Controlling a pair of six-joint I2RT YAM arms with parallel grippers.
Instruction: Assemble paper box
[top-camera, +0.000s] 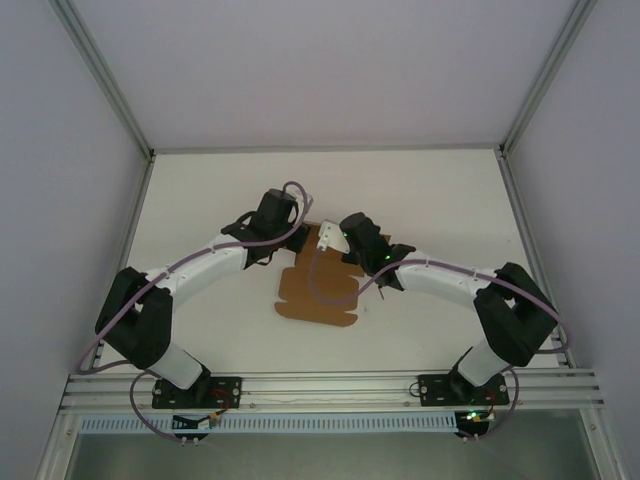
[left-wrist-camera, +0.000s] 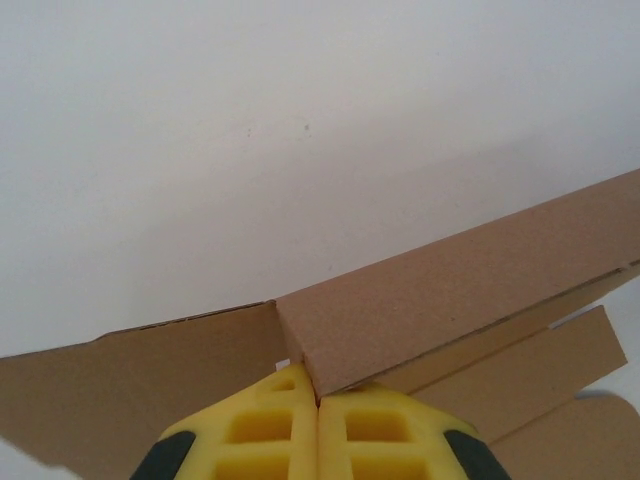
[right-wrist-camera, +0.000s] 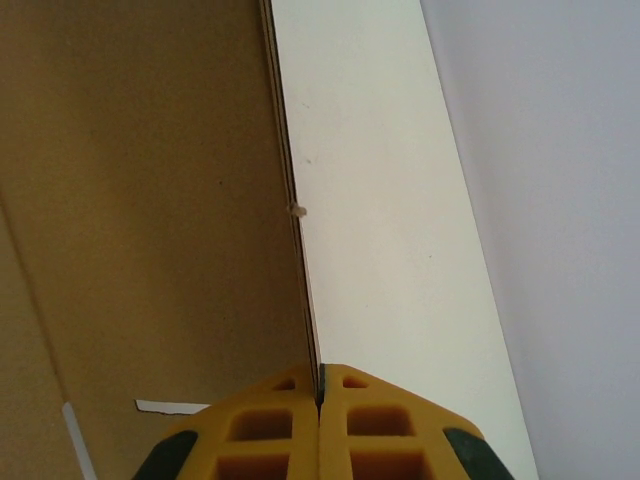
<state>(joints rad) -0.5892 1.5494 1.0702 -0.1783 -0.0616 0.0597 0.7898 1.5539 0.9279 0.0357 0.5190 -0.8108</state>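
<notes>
**Yellow fingers of both arms clamped on the cardboard**

Left fingers (left-wrist-camera: 280, 425), seen from the left wrist: pads pressed together, with the corner of a raised flap of the paper box (left-wrist-camera: 450, 290) pinched at their tips. That flap stands up from the sheet and slants away to the right. More brown panels lie lower on either side of it. The white surface (left-wrist-camera: 300, 120) lies beyond.

Right fingers (right-wrist-camera: 285, 405), seen from the right wrist: likewise clenched. A thin cardboard edge runs straight into the seam between them. The broad brown face of the paper box (right-wrist-camera: 150, 200) fills the left side of that view and the surface (right-wrist-camera: 370, 200) lies to the right.

Overhead view: the paper box (top-camera: 318, 295) lies near the middle of the surface (top-camera: 430, 200), between the two arms, and is largely an unfolded die-cut sheet. Both arms reach inward and meet at its far end. The left fingers (top-camera: 300, 238) come in from the left and the right fingers (top-camera: 328, 238) from the right, close beside each other.
</notes>
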